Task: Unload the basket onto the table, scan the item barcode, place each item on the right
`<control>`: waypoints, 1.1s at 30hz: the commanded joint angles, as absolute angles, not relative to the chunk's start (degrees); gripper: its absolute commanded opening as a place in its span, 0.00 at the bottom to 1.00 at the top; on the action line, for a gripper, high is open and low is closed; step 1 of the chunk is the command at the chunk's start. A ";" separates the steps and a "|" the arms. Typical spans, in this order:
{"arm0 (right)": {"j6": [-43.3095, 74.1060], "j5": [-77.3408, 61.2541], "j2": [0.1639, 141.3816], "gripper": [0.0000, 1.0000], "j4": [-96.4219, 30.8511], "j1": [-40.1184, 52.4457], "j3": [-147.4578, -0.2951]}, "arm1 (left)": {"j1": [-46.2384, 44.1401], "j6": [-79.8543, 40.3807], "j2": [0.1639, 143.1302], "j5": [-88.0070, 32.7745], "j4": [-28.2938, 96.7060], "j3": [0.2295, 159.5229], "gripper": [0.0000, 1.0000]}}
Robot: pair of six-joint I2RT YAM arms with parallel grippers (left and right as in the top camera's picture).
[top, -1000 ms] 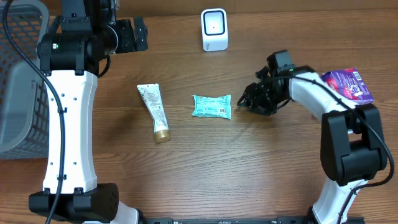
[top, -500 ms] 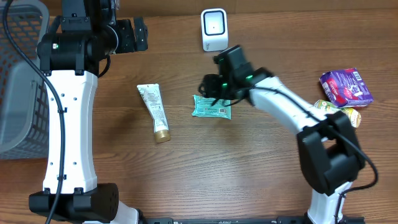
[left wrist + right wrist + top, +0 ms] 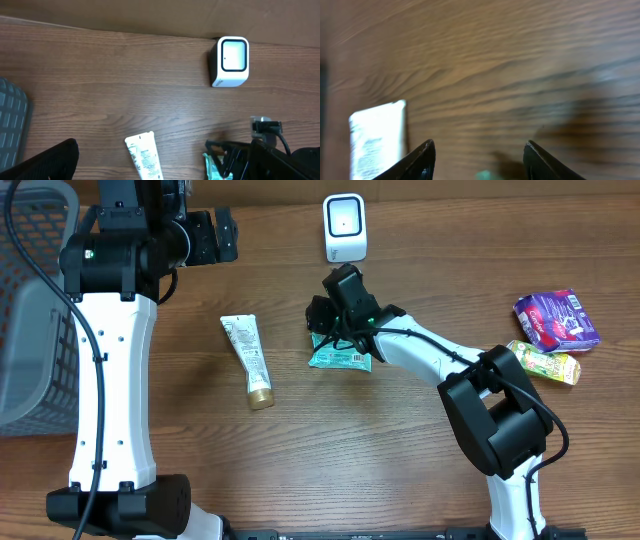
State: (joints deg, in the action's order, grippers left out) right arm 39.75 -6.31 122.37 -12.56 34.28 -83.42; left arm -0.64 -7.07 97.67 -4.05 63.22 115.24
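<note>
Right wrist view: right fingers (image 3: 422, 161) spread, tabletop (image 3: 485, 75) showing between them. Overhead alone places them at the teal packet's (image 3: 345, 358) far edge, mid-tabletop, contact unclear. Far back: left fingers (image 3: 222, 232) spread, empty; scanner (image 3: 345, 228) upright.

Overhead, the right tool (image 3: 325, 320) hides the top left corner of the packet (image 3: 348, 358) and the basket (image 3: 30, 330) runs off the left edge, while the right wrist view is blurred, its tube (image 3: 375, 137) cut off at the bottom.
</note>
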 commanded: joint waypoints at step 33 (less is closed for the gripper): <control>20.49 -8.58 122.80 0.65 -71.16 22.57 -100.18 | -0.82 -6.00 98.13 -3.88 63.22 116.01 1.00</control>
